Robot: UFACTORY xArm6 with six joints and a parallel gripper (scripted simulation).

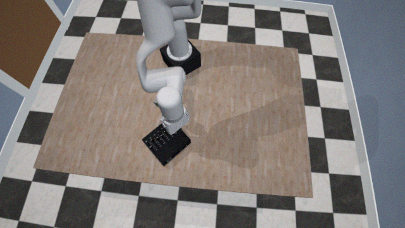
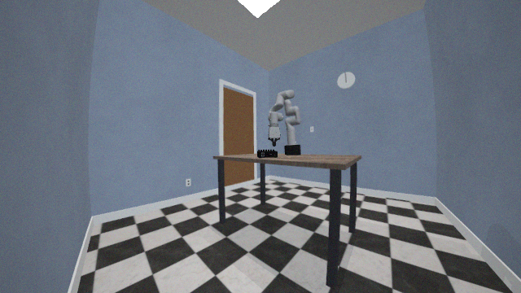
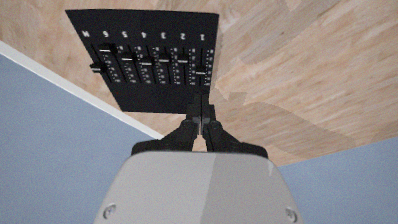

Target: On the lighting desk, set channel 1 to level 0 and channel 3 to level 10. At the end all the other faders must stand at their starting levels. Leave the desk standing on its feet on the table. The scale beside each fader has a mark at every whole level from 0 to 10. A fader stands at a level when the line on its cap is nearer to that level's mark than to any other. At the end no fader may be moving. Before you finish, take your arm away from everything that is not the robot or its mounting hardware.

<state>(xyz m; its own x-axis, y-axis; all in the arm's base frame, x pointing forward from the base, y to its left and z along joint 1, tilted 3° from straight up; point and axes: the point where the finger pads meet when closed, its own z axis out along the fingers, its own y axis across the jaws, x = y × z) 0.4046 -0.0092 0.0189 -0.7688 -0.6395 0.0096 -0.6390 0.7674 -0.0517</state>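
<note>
End effector (image 3: 201,116) is fully closed, fingers pressed together, holding nothing. It hangs above the lighting desk (image 1: 172,149), just off the panel edge in line with the channel 1 fader (image 3: 200,72), touching nothing as far as visible. The desk stands near the front edge of the tabletop (image 1: 253,126). Step in hand looks like lining up for channel 1; next move calls for lowering the closed tips beside that cap and pushing it to 0.
</note>
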